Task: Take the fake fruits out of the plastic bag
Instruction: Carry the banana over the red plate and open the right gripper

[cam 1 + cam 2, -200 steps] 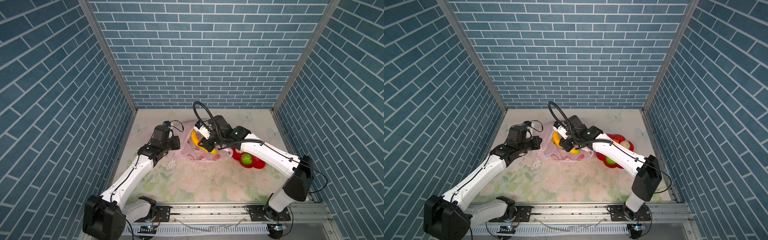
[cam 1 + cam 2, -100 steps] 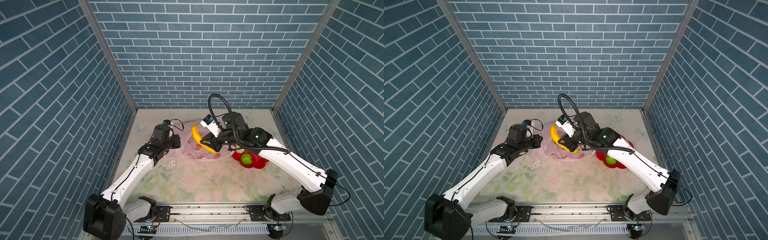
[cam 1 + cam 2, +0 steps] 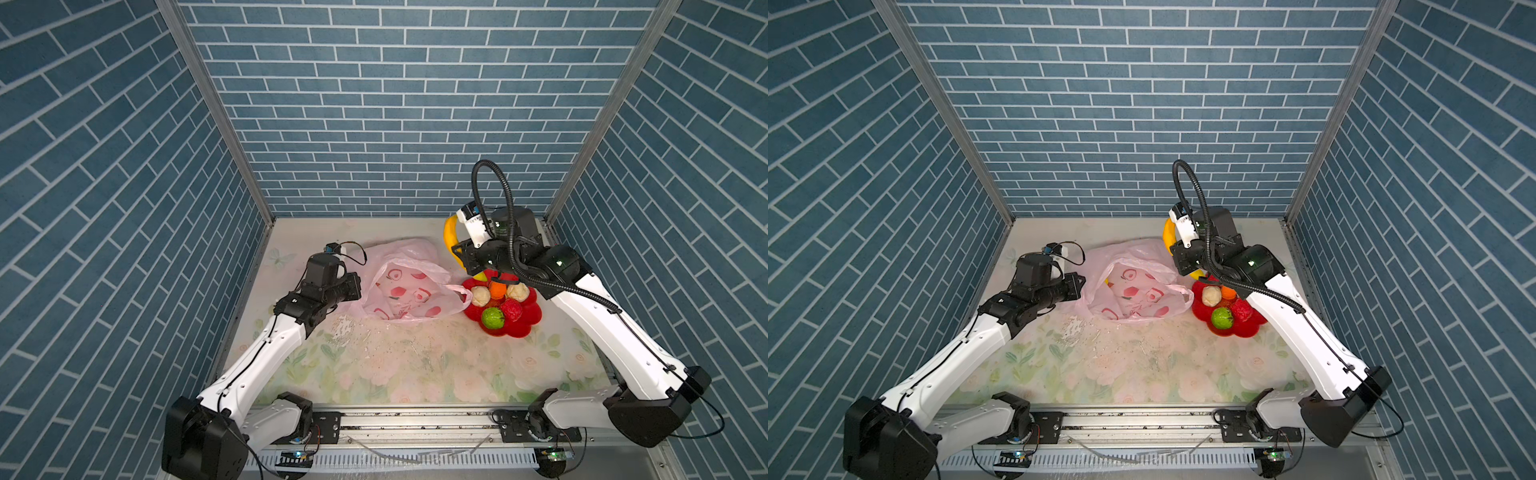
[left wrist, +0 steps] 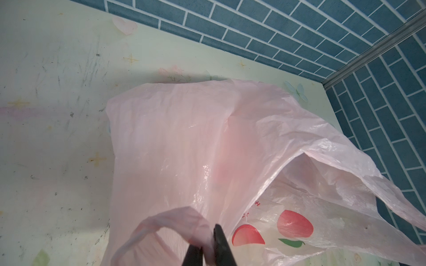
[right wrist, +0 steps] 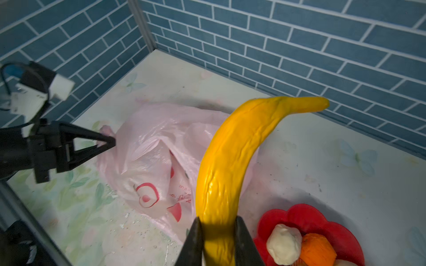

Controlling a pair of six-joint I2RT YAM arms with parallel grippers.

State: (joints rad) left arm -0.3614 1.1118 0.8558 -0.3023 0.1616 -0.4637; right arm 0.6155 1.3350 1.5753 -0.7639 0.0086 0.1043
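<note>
No text can be read in full. Bag point(image 5: 147, 159): a short line of small red print point(image 5: 181, 195) sits beside the red ring-shaped fruit motif point(image 5: 147, 195), too small to make out. The left wrist view shows the same kind of print point(image 4: 251, 208): a few red characters, blurred and partly folded under. Right wrist camera point(image 3: 473, 220): dark printed marks on the white housing, illegible in both top views. Left wrist camera point(image 5: 25, 99): dark marks on white, also illegible. No brand or number legible.
</note>
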